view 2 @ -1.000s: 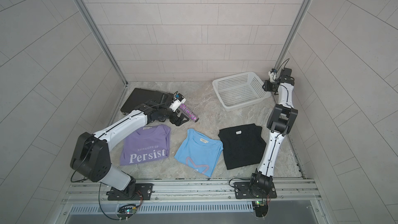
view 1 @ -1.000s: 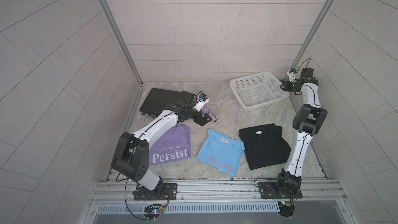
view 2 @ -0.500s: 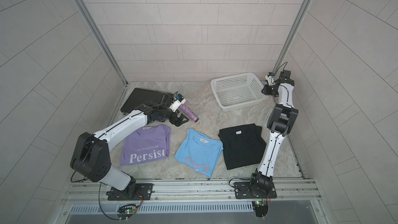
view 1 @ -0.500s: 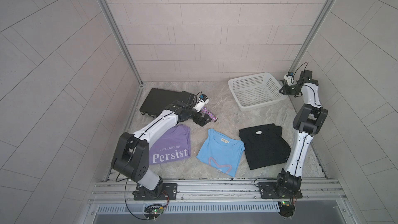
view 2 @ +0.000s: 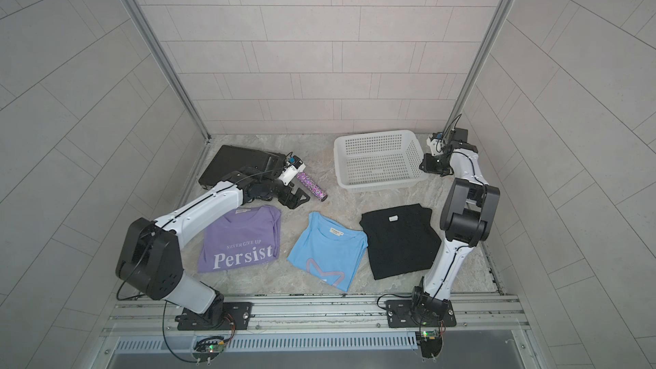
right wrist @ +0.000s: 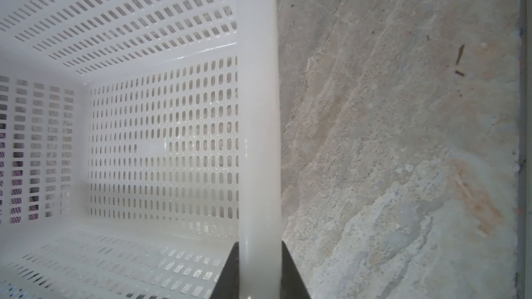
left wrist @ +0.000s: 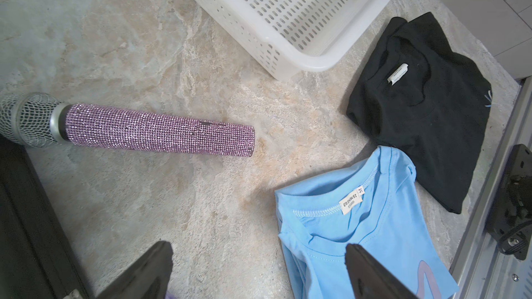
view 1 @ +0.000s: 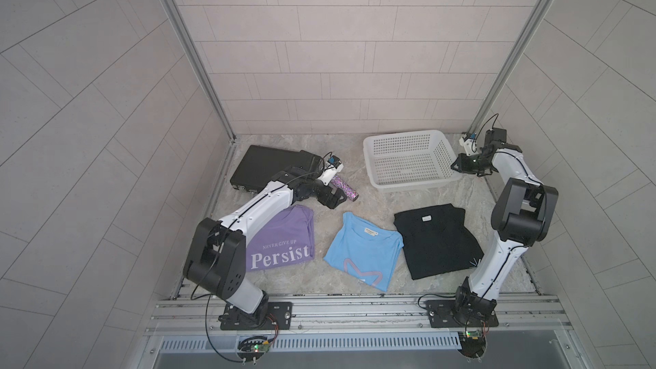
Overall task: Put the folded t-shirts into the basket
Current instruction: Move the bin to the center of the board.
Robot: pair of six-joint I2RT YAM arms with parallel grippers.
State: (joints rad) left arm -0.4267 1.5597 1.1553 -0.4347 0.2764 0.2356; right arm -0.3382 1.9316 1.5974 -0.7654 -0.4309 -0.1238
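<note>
The three folded t-shirts lie flat in a row on the near half of the table, none of them in the basket. The plain black folded cotton t-shirt (view 1: 436, 243) is nearest the right arm. The light blue folded t-shirt with a pink outline print (view 1: 362, 253) is in the middle, its shoulder touching the black one. The lilac folded t-shirt lettered "Persist" (view 1: 284, 243) lies beside the left arm.

They look light, limp and soft. A pinch on a single layer would likely spill the fold, so the thick folded edge by the collar is probably the best hold.

The white perforated plastic basket (view 1: 401, 134) stands at the far right. It looks stiff, light and smooth, and would likely slide on the stone. The right gripper (right wrist: 259, 244) is clamped on its rolled rim, one jaw on each side. The left gripper (left wrist: 259, 277) gapes wide and holds nothing, low over the mottled stone-patterned table (view 1: 355, 179).

Beside the left gripper lie a lilac rhinestone-covered microphone with a silver mesh head (left wrist: 158, 133) and a flat black rectangular case (view 1: 266, 168).
</note>
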